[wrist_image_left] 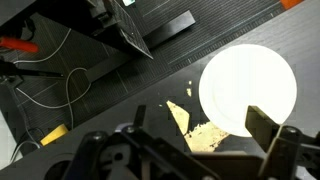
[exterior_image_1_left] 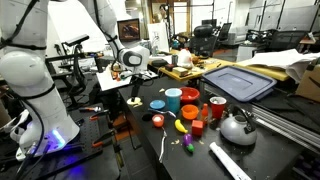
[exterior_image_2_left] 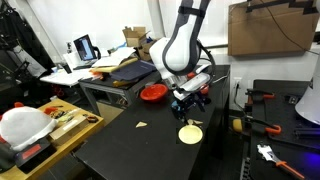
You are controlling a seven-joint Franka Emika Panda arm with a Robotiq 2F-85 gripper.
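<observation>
Gripper and disc, view by view. In an exterior view the gripper points down over the end of the black table nearest the robot's base; the pale yellow disc lies flat directly beneath it, apart from the blue cup and the other crockery farther along the table; the jaws are too small to read here. In an exterior view the gripper stands above the disc with a clear gap between them; the disc rests near the long edge of the table, the red bowl well behind it. Wrist view: the jaws stand wide apart and hold nothing; the fingers enter from the bottom edge; the disc lies ahead of the fingertips, offset toward the finger at the picture's right, not centred between the two; yellow scraps lie just beside its rim. Being round, the disc has no long axis; by judgement, the relation that counts is this sideways offset together with the vertical gap.
</observation>
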